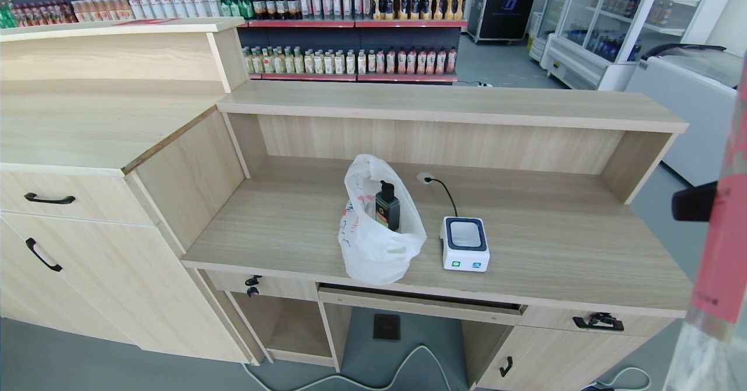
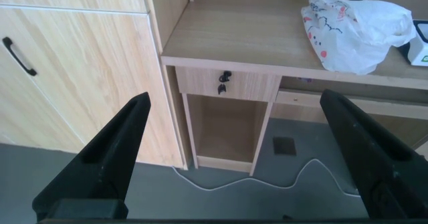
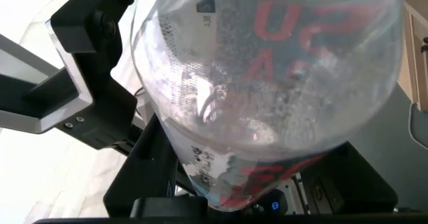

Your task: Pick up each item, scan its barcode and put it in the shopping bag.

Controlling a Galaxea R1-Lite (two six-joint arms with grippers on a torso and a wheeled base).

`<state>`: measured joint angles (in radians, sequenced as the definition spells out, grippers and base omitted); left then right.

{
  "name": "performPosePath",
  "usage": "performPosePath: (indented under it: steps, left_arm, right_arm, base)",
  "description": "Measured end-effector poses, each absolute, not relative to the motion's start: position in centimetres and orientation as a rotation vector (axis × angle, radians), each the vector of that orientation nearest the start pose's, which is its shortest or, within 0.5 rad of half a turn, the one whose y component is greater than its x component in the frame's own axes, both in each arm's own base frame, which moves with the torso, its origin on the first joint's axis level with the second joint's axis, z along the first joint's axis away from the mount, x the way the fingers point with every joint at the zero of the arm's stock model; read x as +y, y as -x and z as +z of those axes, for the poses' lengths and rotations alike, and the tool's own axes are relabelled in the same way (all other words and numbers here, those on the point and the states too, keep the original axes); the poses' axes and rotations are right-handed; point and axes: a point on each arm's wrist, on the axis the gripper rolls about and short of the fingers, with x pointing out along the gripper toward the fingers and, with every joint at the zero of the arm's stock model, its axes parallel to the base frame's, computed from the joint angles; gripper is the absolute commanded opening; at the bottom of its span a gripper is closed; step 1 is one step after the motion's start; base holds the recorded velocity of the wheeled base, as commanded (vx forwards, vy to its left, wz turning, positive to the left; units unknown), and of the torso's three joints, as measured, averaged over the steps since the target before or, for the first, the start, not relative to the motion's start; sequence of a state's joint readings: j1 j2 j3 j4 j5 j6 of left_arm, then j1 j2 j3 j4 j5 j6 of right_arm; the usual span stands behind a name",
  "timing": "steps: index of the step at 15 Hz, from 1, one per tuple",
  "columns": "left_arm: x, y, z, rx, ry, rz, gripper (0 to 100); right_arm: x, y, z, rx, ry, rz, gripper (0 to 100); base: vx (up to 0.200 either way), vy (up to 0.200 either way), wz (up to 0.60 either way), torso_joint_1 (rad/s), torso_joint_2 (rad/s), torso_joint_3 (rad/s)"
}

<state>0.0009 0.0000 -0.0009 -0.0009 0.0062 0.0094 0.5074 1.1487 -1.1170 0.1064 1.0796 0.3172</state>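
Note:
A white plastic shopping bag [image 1: 379, 236] stands open on the wooden desk [image 1: 554, 233], with a black bottle [image 1: 387, 205] upright inside it. Just to its right lies the white barcode scanner [image 1: 464, 243], window facing up. My right gripper [image 1: 721, 204] is shut on a clear water bottle with a red label [image 3: 267, 83], held high off the desk's right end, close to the head camera [image 1: 715, 274]. My left gripper [image 2: 234, 100] hangs open and holds nothing, low in front of the desk's left end; the bag [image 2: 351, 30] lies beyond it.
A raised wooden counter [image 1: 105, 105] with drawers adjoins the desk on the left. A back shelf [image 1: 449, 105] runs above the desk. Store shelves of drinks [image 1: 350, 29] and fridges [image 1: 607, 23] stand behind. Cables [image 1: 408, 367] trail on the floor under the desk.

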Motion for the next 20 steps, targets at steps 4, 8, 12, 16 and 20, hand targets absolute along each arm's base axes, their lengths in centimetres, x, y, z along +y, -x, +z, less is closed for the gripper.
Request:
performPosePath:
  steps: [4, 8, 12, 16, 20]
  left_arm:
    - [0.0, 2.3, 7.6, -0.002, -0.009, 0.008, 100]
    - [0.0, 2.3, 7.6, -0.002, -0.009, 0.008, 100]
    - [0.0, 2.3, 7.6, -0.002, -0.009, 0.007, 100]
    - [0.0, 2.3, 7.6, -0.002, -0.009, 0.008, 100]
    - [0.0, 2.3, 7.6, -0.002, -0.009, 0.008, 100]
  right_arm:
    - [8.4, -11.6, 33.0, 0.392, -0.291, 1.525, 0]
    - [6.7, -13.3, 31.9, 0.263, -0.163, 1.272, 0]
    - [3.6, -15.0, 29.1, 0.230, -0.028, 0.984, 0]
    - [-0.6, -17.7, 25.9, 0.198, 0.260, 0.786, 0]
    - [-4.3, -20.2, 23.5, 0.211, 0.431, 0.725, 0]
  base:
    - [0.000, 0.000, 0.00, 0.000, 0.00, 0.000]
    - [0.000, 0.000, 0.00, 0.000, 0.00, 0.000]
    - [0.000, 0.000, 0.00, 0.000, 0.00, 0.000]
    - [0.000, 0.000, 0.00, 0.000, 0.00, 0.000]
    - [0.000, 0.000, 0.00, 0.000, 0.00, 0.000]
